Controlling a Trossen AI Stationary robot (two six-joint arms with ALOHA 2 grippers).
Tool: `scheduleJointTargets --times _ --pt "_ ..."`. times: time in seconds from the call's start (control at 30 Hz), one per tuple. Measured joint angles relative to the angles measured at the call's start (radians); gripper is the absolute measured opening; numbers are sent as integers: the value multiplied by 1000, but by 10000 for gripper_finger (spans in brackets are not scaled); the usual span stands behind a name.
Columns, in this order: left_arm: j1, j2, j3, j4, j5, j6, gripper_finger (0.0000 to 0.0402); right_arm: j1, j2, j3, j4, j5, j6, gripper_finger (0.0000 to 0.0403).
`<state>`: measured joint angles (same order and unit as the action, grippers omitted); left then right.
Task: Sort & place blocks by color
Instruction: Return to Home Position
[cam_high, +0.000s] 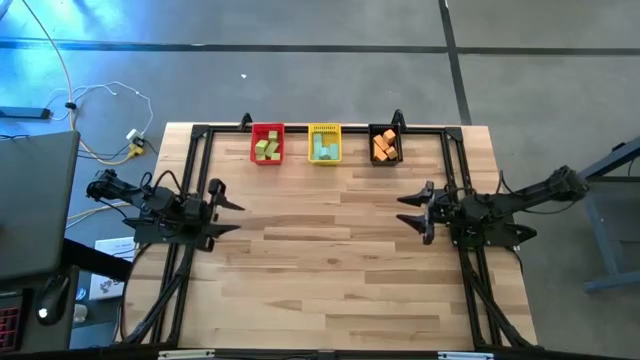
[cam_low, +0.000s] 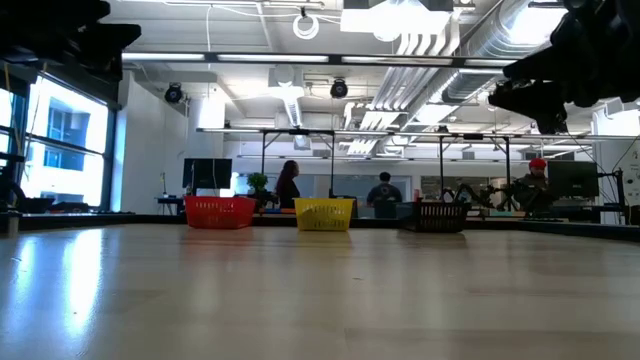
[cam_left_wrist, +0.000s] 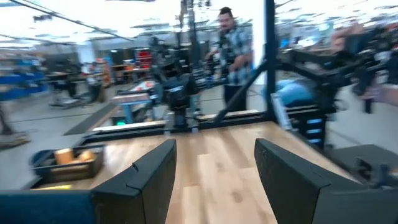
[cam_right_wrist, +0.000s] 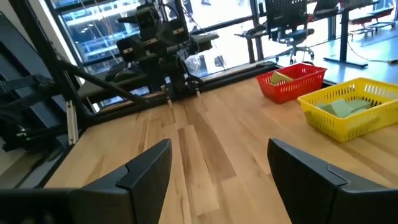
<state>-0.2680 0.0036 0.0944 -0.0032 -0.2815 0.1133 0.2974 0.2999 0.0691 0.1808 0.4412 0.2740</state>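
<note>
Far across the tabletop (cam_high: 330, 260), blocks (cam_high: 266, 149) sit in bins (cam_high: 324, 127), well apart from the spread, empty jaws of left arm (cam_high: 160, 205) and right arm (cam_high: 490, 212).

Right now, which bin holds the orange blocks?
The black bin, rightmost in the row; the red bin holds yellow-green blocks, the yellow bin teal.

Blocks (cam_high: 267, 149) are sitting inside three bins (cam_high: 324, 127) lining the far edge of the table (cam_high: 340, 270); left gripper (cam_high: 239, 217) and right gripper (cam_high: 402, 209) are flanking its middle.
</note>
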Motion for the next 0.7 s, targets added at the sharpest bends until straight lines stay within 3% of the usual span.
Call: scheduleJointTargets --times 0.27,0.47,0.7 --pt "0 0 0 0 -171 69 204 -1 -167 -1 -122 69 -71 251" --pt "13 0 0 -48 -316 82 204 -2 -301 0 -307 155 -46 251" --pt "94 1 0 -106 -298 57 204 -3 -295 14 -369 268 -18 251"
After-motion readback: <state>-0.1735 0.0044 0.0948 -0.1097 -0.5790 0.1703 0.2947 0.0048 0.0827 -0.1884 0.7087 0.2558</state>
